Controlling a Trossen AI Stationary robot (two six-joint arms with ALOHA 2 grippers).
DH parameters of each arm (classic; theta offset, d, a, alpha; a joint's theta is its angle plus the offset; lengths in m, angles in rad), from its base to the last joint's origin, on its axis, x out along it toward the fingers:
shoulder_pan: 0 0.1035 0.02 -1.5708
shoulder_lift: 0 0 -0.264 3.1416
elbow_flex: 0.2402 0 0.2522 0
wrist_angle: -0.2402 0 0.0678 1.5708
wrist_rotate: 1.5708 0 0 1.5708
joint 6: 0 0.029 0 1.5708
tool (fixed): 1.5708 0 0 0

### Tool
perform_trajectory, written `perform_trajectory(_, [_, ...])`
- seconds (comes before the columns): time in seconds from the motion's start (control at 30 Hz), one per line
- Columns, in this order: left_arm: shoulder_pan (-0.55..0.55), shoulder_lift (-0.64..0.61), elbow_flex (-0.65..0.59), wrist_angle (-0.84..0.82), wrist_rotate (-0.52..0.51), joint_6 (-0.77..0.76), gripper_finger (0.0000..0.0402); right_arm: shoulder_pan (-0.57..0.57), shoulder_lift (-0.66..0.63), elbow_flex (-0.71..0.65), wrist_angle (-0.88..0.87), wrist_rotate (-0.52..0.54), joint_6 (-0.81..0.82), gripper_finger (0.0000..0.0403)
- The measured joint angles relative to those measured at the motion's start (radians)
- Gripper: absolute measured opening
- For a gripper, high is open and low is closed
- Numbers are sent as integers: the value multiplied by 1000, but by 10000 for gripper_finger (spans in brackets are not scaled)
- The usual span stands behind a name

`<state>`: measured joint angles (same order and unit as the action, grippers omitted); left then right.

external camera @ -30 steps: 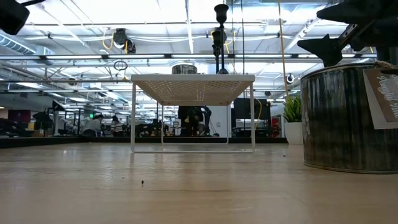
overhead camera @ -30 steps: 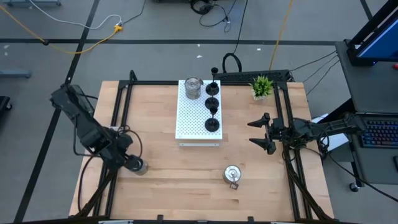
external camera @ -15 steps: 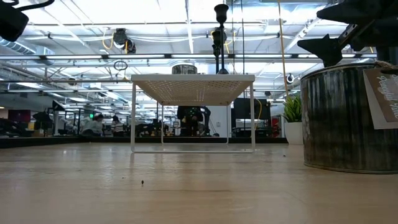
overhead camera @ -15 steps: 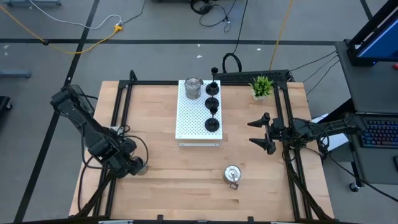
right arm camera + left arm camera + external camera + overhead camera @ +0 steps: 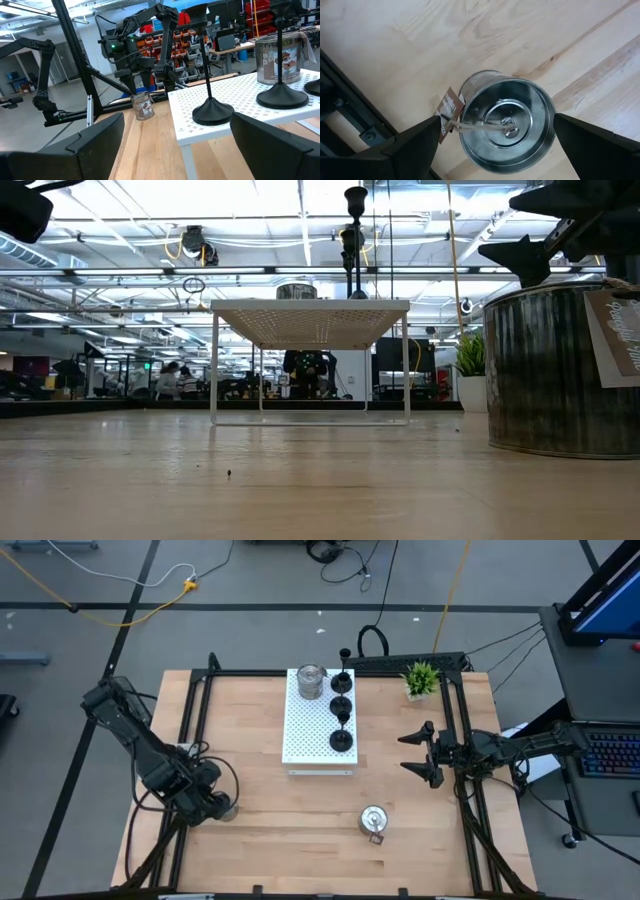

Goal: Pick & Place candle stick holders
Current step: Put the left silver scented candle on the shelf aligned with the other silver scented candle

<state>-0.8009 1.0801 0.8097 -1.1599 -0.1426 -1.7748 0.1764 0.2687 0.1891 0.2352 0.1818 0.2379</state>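
Wooden counter [image 5: 260, 810]: lying pale and planked under everything, edged by a dark frame.
White perforated board [image 5: 310, 735]: standing raised on legs at the counter's far middle, carrying one silver holder [image 5: 311, 681] and a row of black holders [image 5: 342, 720]; the row's exact count is hard to read from above.
Left pincer [image 5: 495, 137]: hovering at the counter's near left, fingers spread wide on either side of a silver tin holder [image 5: 506, 122] with a brown tag, not touching it; from above, the arm is mostly hiding this holder.
Right pincer [image 5: 419, 753]: waiting released near the counter's right edge.
Third silver holder [image 5: 374, 821]: sitting alone near the front, cut off in the low view.
Green plant [image 5: 421, 678]: sitting at the far right corner.
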Motion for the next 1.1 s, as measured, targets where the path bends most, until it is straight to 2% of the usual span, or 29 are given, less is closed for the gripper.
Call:
perform_trajectory(0.37, [0, 0, 0, 4, 38, 29, 393, 0, 0, 0, 0, 0, 0, 359])
perform_trajectory(0.5, [12, 0, 0, -25, 33, -33, 393, 0, 0, 0, 0, 0, 0, 358])
perform_trajectory(0.63, [17, 0, 0, -14, 32, -33, 393, 0, 0, 0, 0, 0, 0, 358])
perform_trajectory(1.1, [17, 0, -1, -5, 43, 96, 393, 0, 0, 0, 0, 0, 0, 359])
